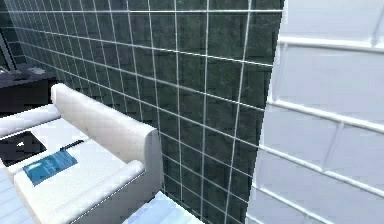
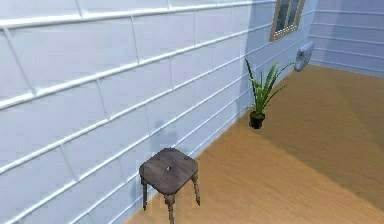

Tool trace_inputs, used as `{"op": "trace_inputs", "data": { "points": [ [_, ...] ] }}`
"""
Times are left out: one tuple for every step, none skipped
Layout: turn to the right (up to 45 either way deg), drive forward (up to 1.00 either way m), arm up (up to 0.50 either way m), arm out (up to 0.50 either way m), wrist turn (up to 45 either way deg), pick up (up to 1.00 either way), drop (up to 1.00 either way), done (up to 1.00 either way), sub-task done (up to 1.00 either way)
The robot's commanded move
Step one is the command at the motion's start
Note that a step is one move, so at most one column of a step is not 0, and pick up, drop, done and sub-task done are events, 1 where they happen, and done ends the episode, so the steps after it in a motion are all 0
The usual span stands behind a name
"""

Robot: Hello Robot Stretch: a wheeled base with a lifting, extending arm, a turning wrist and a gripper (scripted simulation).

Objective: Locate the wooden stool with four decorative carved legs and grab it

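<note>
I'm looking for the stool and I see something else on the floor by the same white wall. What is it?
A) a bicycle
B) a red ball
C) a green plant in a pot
C: in the arm side view a green plant in a pot stands on the wood floor against the white wall, farther along it than the wooden stool.

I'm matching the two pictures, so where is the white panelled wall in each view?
Forward view: white panelled wall on the right, beside the dark tiled wall.
Arm side view: same wall across left and top, behind the wooden stool.
Shared landmark: that wall itself.
</note>
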Motion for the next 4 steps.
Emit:
{"op": "trace_inputs", "data": {
  "points": [
    [0.0, 0.00, 0.10, 0.00, 0.0, 0.00, 0.00, 0.00, 0.00],
    [0.0, 0.00, 0.00, 0.46, 0.0, 0.00, 0.00, 0.00, 0.00],
    [0.0, 0.00, 0.00, 0.00, 45.0, 0.00, 0.00, 0.00, 0.00],
    [0.0, 0.00, 0.00, 0.00, 45.0, 0.00, 0.00, 0.00, 0.00]
  ]
}}
